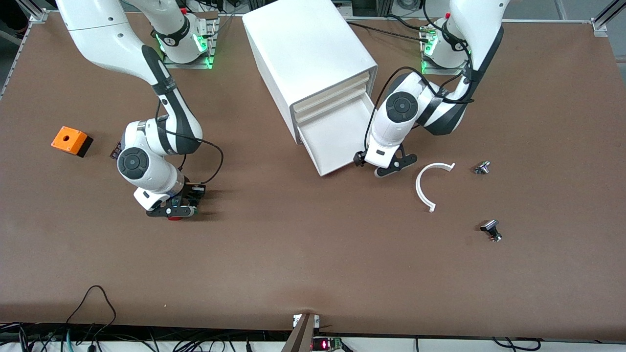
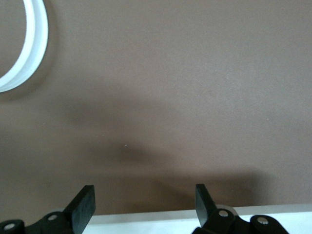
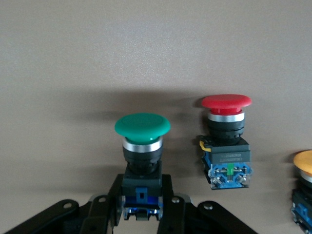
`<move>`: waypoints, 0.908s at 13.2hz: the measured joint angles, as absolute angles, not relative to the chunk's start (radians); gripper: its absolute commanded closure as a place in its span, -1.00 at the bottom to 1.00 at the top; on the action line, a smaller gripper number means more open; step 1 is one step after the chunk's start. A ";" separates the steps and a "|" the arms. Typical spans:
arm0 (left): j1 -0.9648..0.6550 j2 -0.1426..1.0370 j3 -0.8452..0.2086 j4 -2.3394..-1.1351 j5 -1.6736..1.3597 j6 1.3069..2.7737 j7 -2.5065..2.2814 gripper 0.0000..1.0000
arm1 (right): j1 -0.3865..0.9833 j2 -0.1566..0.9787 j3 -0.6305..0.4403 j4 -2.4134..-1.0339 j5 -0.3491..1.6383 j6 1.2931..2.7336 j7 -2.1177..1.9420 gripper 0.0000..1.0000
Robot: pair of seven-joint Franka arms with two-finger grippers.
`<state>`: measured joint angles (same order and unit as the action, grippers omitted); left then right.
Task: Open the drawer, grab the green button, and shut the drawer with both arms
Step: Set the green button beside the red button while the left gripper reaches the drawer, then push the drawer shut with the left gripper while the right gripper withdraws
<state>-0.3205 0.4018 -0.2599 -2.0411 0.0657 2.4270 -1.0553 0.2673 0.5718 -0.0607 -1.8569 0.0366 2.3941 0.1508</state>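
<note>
The big white cabinet stands at mid-table, and its bottom drawer is pulled out toward the front camera. My left gripper is open at the drawer's front corner. In the left wrist view the drawer's white front edge shows between the spread fingers of my left gripper. My right gripper is low over the table toward the right arm's end. In the right wrist view my right gripper is shut on the black-and-blue body of the green button. In the front view the hand hides the green button.
A red-capped button sits close beside the green one and shows in the front view. An orange-yellow cap is at the frame's edge. An orange box, a white arc and two small metal parts lie on the table.
</note>
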 measured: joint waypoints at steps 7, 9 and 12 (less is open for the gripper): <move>-0.360 0.410 -0.266 -2.088 0.066 2.488 -1.109 -0.88 | 0.256 0.520 -0.063 -1.837 0.037 2.392 0.151 -0.98; -0.360 0.410 -0.287 -2.099 0.066 2.488 -1.117 -0.88 | 0.246 0.461 -0.070 -1.831 0.037 2.380 0.144 -0.98; -0.360 0.410 -0.319 -2.106 0.066 2.472 -1.119 -0.89 | 0.242 0.358 -0.085 -1.826 0.037 2.319 0.109 -0.98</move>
<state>-0.3598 0.4098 -0.3190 -2.1063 0.0659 2.4722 -1.1190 0.2422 0.3576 -0.0851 -1.8263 0.0373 2.3188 0.1085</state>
